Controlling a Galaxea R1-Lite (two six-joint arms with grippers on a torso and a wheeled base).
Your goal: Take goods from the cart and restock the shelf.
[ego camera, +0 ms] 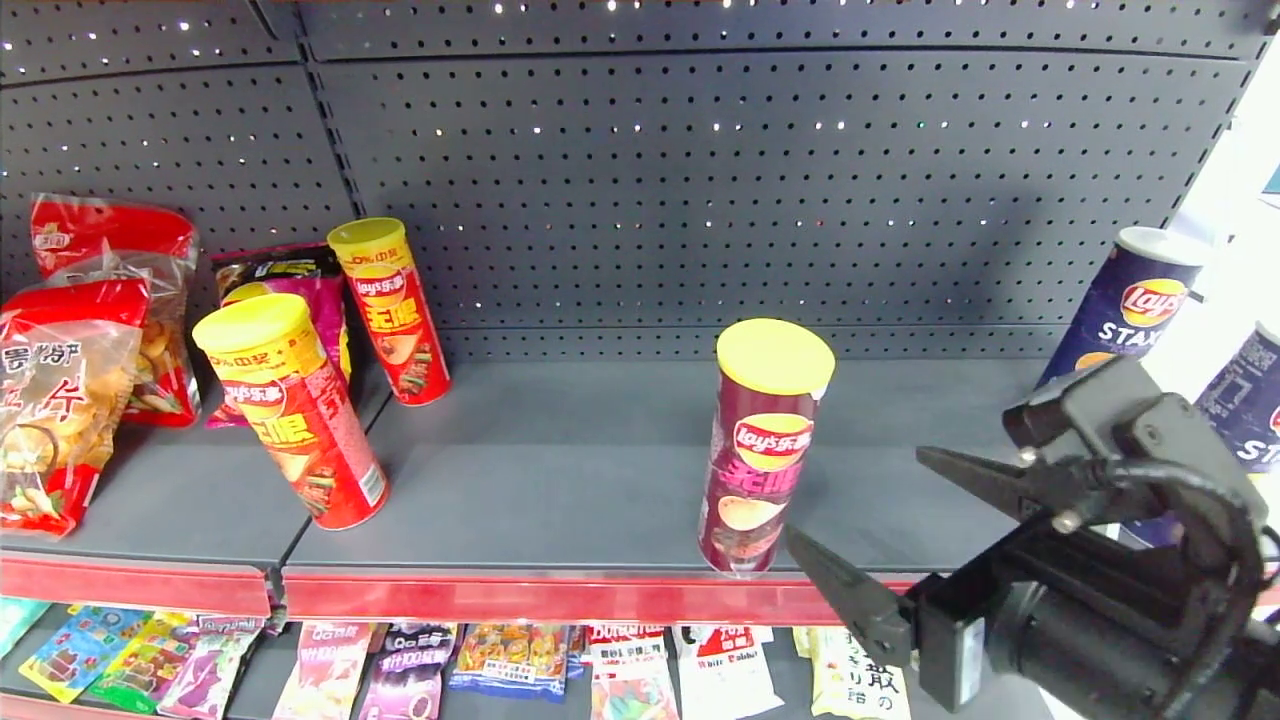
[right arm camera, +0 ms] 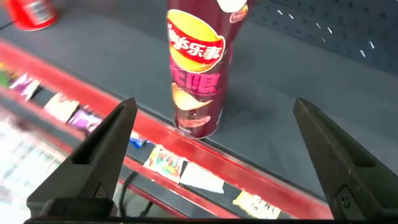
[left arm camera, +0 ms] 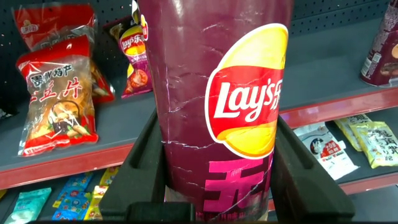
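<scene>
1. Some restocking looks done: a maroon can [ego camera: 765, 450] stands upright on the shelf [ego camera: 600, 440], close to the red front lip [ego camera: 480, 597], with bare deck all round it.
2. Right gripper [ego camera: 855, 492] hangs just in front of that can and a little to its right, fingers [ego camera: 985, 480] spread wide and holding nothing. From the right wrist, the maroon can [right arm camera: 198, 68] shows beyond the 2 open fingers, apart from both. I judge this can placed and let go.
3. Left gripper [left arm camera: 221, 165] pinches a 2nd tube, the held can [left arm camera: 211, 93], also maroon. Its fingers [left arm camera: 146, 165] press on either side of the lower part. The held can is upright and out in front of the shelf rather than on it, so it is not yet shelved.
4. Other stock on the shelf: 2 red cans [ego camera: 292, 410] at the left, snack bags [ego camera: 70, 380] beside them, and blue cans [ego camera: 1125, 300] at the far right.
5. What is left, as I read it: set the held can down, likely in the bare stretch between the red cans and the maroon can. The maroon can sits very near the edge and may want pushing back. How much stock remains to fetch, I cannot tell.
</scene>
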